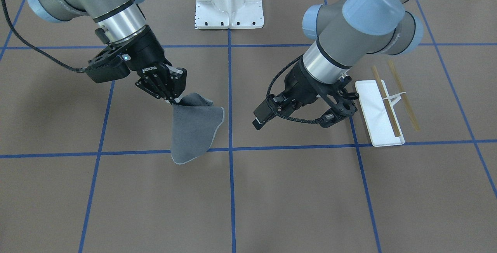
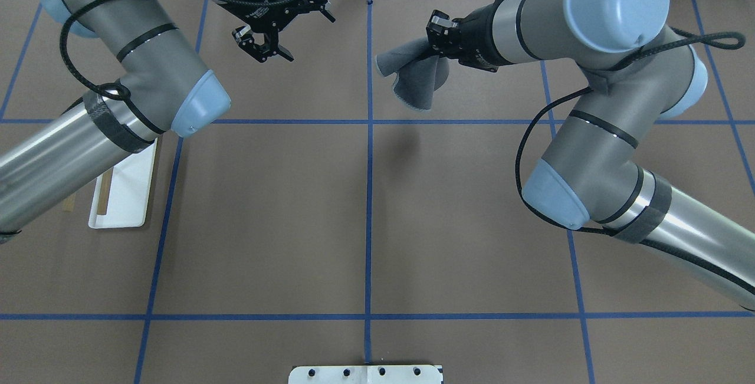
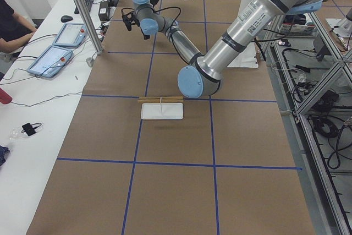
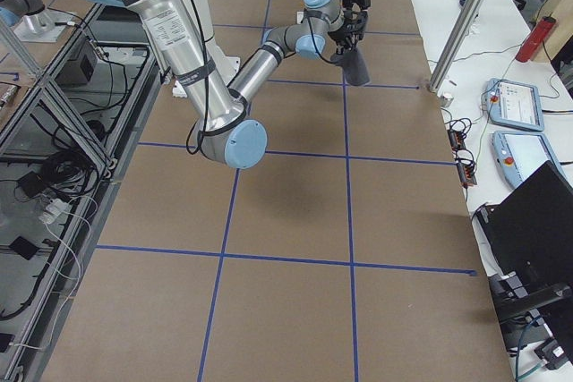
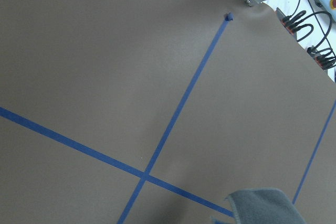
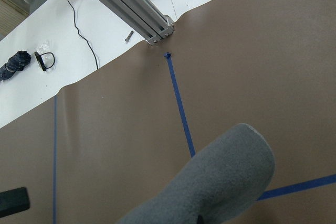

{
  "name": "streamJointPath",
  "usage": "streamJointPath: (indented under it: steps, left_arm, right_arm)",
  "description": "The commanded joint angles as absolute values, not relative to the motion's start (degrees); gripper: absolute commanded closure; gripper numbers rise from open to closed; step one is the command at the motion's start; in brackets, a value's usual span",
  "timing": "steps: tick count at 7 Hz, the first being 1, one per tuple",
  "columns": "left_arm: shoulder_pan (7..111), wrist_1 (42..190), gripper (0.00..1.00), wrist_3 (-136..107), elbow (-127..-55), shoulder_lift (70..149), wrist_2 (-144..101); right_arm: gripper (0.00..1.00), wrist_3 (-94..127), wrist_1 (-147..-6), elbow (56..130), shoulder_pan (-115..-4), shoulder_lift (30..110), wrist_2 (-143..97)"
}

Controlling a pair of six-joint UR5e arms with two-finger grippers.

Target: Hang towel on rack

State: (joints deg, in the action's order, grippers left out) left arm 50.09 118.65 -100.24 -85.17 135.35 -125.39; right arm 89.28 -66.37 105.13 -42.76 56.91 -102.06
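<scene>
The towel [image 1: 194, 128] hangs from the right gripper [image 1: 171, 100], clamped on its corner; the left gripper [image 2: 265, 48] gapes empty.

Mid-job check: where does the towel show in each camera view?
Front-facing: towel left of centre.
Overhead: upper middle.
Exterior left: too small to tell.
Exterior right: top centre.
Left wrist: bottom edge.
Right wrist: bottom centre.
Landmark: centre blue tape line, beside it.
</scene>
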Motion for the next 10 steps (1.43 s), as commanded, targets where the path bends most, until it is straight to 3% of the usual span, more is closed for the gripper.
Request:
streamJointPath:
  steps: [1,10]
  left_arm:
    - [47.8,125.6,0.02,-103.3,-81.7,135.9,-122.6]
    - [44.1,128.1,0.03,-109.8,-82.3,137.0,-122.5]
  right_arm:
    - [1.00,90.2,-66.4,105.9,-38.9,56.8,-96.6]
    - [1.00,89.8,-66.3,106.7,-37.7,56.8,-93.7]
